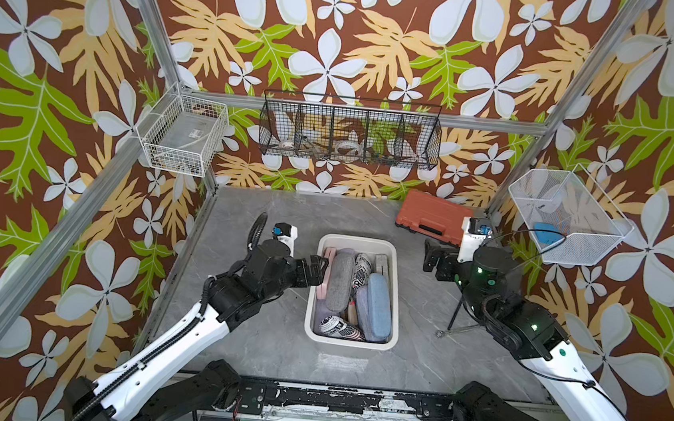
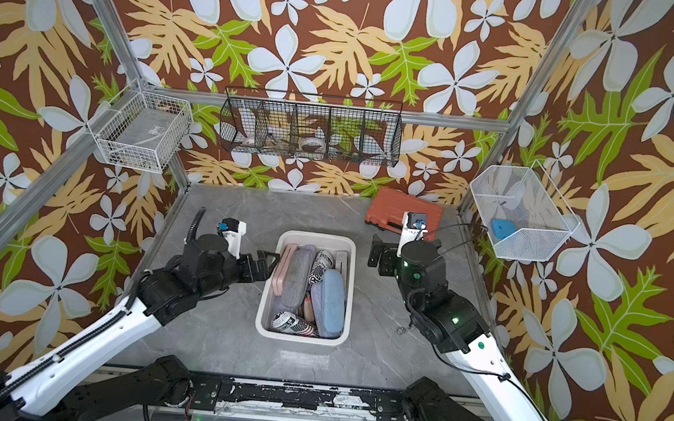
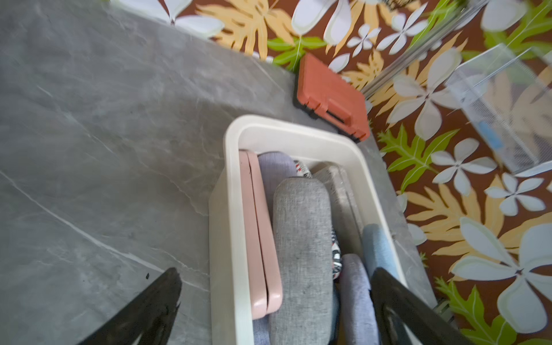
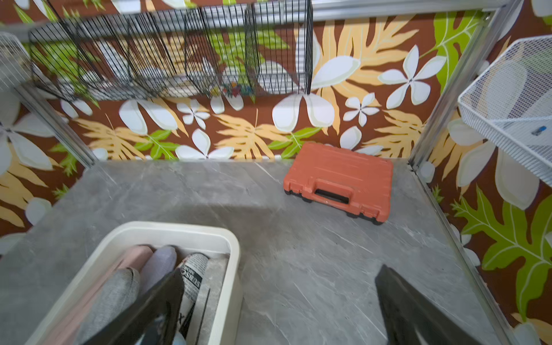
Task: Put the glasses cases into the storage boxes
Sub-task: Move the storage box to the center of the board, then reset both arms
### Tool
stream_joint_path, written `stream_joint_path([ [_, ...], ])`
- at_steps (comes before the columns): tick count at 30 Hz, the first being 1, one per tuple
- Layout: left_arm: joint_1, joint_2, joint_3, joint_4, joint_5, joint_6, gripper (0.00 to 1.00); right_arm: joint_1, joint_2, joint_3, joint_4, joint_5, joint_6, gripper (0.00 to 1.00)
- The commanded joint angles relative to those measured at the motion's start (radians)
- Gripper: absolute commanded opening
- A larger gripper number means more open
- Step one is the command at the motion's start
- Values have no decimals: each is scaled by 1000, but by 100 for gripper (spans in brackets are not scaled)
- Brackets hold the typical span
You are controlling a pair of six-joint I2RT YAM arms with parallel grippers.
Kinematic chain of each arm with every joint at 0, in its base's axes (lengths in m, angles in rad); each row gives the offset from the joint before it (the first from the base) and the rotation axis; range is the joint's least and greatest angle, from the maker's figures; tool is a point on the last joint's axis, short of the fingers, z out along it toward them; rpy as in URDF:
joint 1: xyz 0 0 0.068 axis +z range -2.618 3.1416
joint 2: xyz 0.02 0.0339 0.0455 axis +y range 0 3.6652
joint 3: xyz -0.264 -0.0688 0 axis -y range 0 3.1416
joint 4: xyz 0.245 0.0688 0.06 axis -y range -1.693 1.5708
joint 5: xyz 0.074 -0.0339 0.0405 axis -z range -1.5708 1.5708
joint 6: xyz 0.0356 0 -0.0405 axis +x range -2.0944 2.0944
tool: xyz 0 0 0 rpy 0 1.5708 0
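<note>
The glasses cases (image 1: 360, 305) lie packed in the storage box (image 1: 359, 242), which sits mid-table on the grey table (image 1: 276, 223). A pink case (image 3: 260, 227) stands on edge against the box's left wall. A grey case (image 1: 340, 282) lies on top just beside it, and a light blue case (image 1: 379, 307) rests along the right side. A newspaper-print case (image 1: 337, 327) lies crosswise at the near end. Standing and stacking them this way seems to be what lets so many fit in one tub. No case shows on the table outside the box in any view, so I judge the task done or all but done.

The left gripper (image 1: 317, 269) hovers over the box's left rim, its jaws spread wide with nothing between them. The right gripper (image 1: 430, 258) hangs to the right of the box's far corner, apart from it, with its jaws equally wide and empty. Both seem to be placed clear of the load. The orange tool case (image 1: 430, 215) lies at the far right, touched by neither.
</note>
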Motion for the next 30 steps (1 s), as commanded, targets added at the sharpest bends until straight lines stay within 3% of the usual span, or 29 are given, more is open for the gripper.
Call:
stream_joint_path([
  [1,-4,-56,28,-47,-207,51,100,0,-26,-99,171,-2,-134,100],
  [4,-4,-121,-24,-23,-413,47,100,-2,4,-143,192,166,-126,100],
  [9,-4,-210,-218,134,-740,7,100,-72,14,-245,346,119,-218,100],
  [12,0,-239,-403,365,-887,136,100,-195,-24,-335,447,33,-181,100],
  [14,3,-249,-570,683,-906,356,100,-270,-38,-425,554,-40,-196,100],
  [16,28,-245,-697,897,-961,395,100,-323,-22,-493,634,-97,-221,100],
  [18,91,-228,-825,1146,-837,550,100,-357,16,-529,674,-150,-246,100],
  [20,157,-164,-919,1375,-865,558,100,-373,57,-543,705,-221,-293,100],
  [21,201,-134,-944,1441,-817,559,100,-373,76,-553,725,-233,-301,100],
  [25,366,22,-961,1542,-612,470,100,-374,138,-588,814,-277,-283,99],
  [28,388,179,-971,1744,-572,525,100,-374,163,-594,808,-279,-276,100],
  [30,403,257,-952,1787,-563,525,100,-374,161,-614,829,-270,-279,99],
])
